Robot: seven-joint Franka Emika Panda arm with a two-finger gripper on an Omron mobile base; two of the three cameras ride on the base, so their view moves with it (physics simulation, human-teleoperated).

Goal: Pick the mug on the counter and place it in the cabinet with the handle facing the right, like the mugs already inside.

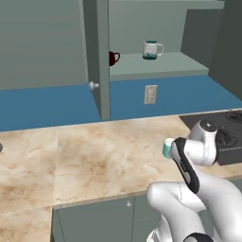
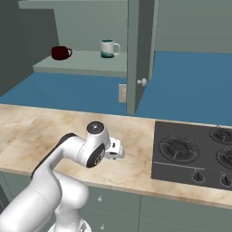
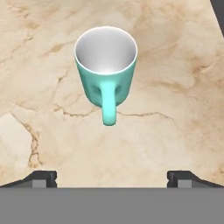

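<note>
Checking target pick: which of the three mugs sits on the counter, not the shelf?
The mint mug, upright on the counter. The dark red mug and white banded mug stand on the cabinet shelf.

Even, flat rendered light, bright on the table [image 3: 175, 87], with no glare. Shadows are faint; the cabinet [image 1: 156, 66] interior sits dimmer. All views are sharp, without edge distortion.

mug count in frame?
3. The teal mug stands upright on the counter, ahead of the open hand. The white banded mug and the dark red mug sit on the cabinet shelf. The cabinet door may hide more.
</note>
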